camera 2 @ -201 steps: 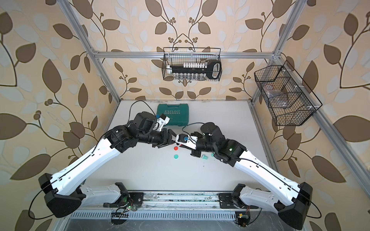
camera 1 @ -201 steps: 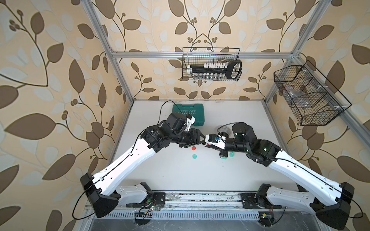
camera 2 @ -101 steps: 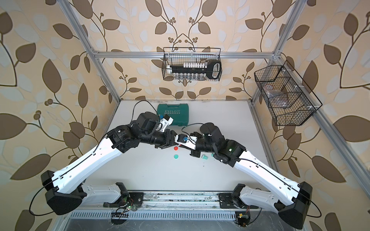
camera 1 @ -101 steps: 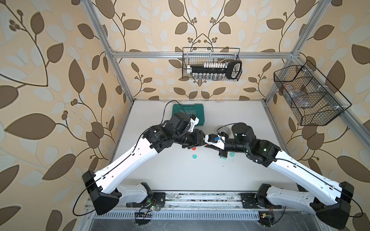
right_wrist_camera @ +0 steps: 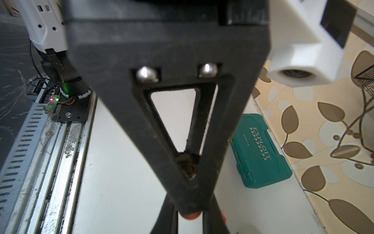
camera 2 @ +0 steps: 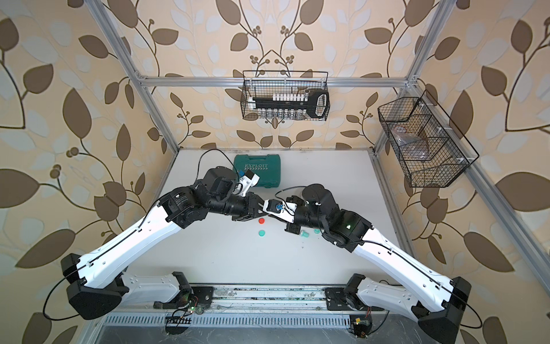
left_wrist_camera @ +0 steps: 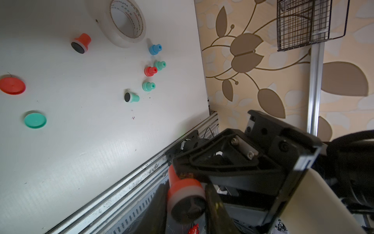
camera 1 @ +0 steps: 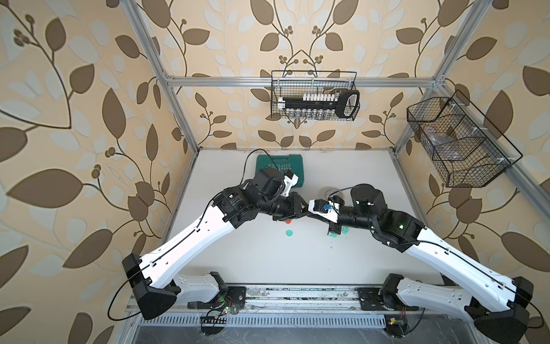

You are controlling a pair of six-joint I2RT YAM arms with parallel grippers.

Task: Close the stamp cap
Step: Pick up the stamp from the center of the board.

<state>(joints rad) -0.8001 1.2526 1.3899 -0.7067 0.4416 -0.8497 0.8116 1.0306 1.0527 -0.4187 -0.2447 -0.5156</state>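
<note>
The right end effector (left_wrist_camera: 174,176) is clenched on the narrow handle of an orange-red stamp (left_wrist_camera: 185,194), low in the left wrist frame. It holds the stamp clear of the table, with the black pad bare and uncapped. The left end effector (left_wrist_camera: 186,208) sets its 2 dark fingers (left_wrist_camera: 216,210) on either side of the stamp's wide end; blur hides whether they press on it.

In both top views the 2 arms meet at the centre of the white table (camera 1: 268,262). The red cap (camera 2: 261,220) lies flat on the table just below that meeting point, and a green cap (camera 2: 262,233) lies below the red one. In the upper half of the left wrist frame, 6 other small stamps (left_wrist_camera: 150,71) lie scattered near a tape roll (left_wrist_camera: 126,20). A green tool case (camera 2: 265,175) sits at the table's far edge, upper centre.
</note>
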